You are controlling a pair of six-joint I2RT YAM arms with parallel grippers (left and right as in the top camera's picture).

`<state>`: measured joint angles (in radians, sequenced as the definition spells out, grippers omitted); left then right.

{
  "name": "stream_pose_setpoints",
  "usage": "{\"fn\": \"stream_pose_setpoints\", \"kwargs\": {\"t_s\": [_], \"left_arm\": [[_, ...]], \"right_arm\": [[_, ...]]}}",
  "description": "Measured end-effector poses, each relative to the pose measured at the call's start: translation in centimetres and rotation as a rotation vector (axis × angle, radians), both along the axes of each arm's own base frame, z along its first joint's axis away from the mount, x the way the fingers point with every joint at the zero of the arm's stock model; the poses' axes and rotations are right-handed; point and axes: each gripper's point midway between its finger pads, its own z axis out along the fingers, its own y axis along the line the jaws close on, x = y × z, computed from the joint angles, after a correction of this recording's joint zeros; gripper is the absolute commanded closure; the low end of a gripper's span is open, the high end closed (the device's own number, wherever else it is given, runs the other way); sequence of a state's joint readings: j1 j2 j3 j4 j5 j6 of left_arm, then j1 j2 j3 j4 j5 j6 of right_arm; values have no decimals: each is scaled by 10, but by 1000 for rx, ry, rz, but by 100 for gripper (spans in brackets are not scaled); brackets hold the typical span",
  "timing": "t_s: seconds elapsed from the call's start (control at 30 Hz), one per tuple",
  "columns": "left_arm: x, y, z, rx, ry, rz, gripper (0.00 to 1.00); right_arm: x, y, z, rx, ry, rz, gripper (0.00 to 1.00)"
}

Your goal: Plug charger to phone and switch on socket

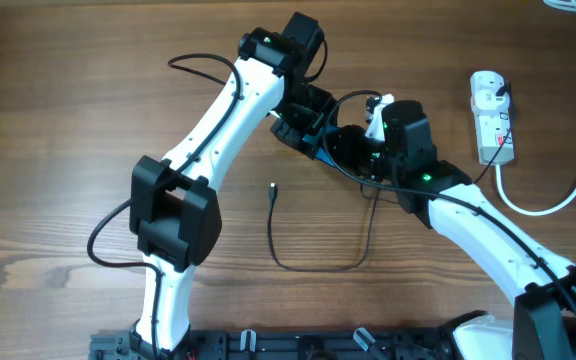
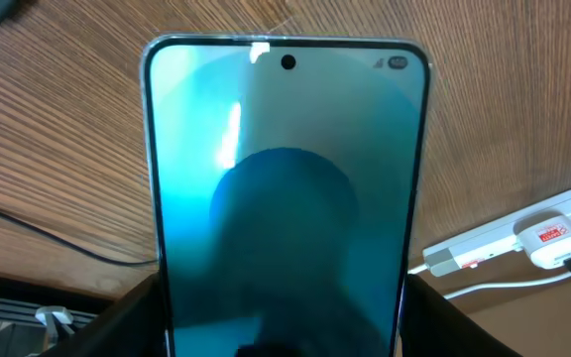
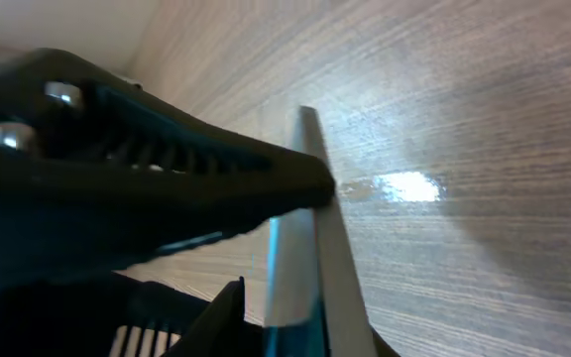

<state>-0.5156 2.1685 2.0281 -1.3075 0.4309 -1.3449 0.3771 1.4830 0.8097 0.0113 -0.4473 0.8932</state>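
Phone (image 2: 285,198) sits centre frame, clamped in our left gripper (image 2: 284,322); whether our right gripper (image 1: 356,148) grips it, we cannot tell.

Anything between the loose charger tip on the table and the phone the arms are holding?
Nothing lies on the wooden table between the thin black charger cable's connector tip and the turquoise-screened smartphone. Only the left gripper and right gripper crowd around it; its port is unseen.
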Motion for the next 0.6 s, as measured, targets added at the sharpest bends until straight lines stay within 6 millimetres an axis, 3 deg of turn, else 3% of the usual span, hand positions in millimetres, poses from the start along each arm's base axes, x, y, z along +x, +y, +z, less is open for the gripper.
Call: {"fn": "stream_pose_setpoints", "kwargs": {"t_s": [0.1, 0.4, 0.47, 0.6], "left_arm": [[0, 0, 0, 0, -1, 0, 96], [-3, -5, 12, -25, -17, -10, 96], [-3, -4, 12, -28, -21, -18, 96], [9, 2, 17, -104, -107, -165, 92]], "right_arm": [[1, -1, 0, 4, 8, -13, 96], [-1, -4, -10, -8, 44, -30, 96], [5, -12, -8, -2, 37, -51, 96], [22, -46, -1, 21, 27, -137, 96]]}}
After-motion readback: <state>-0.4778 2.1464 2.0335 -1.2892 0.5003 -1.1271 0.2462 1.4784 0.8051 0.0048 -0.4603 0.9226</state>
